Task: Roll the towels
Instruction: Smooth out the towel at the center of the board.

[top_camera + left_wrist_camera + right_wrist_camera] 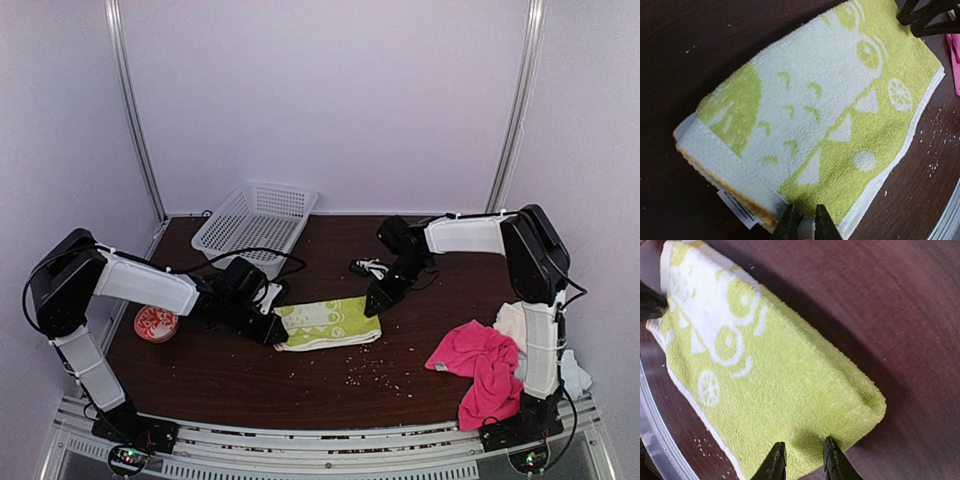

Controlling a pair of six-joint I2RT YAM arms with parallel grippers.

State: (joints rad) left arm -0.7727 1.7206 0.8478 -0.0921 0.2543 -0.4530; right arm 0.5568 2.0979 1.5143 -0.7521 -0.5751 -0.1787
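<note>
A lime-yellow towel with a white pattern lies folded flat in the middle of the table. My left gripper is at its left end, and its fingertips are slightly open at the white hem beside a small label. My right gripper is at the towel's right end. Its fingertips press into the thick lime fold, slightly apart. A hot-pink towel lies crumpled at the right front. A cream towel and a pale-blue towel are partly hidden behind the right arm.
A white mesh basket stands at the back left. A small red-and-white dish sits near the left edge. Crumbs dot the wood in front of the lime towel.
</note>
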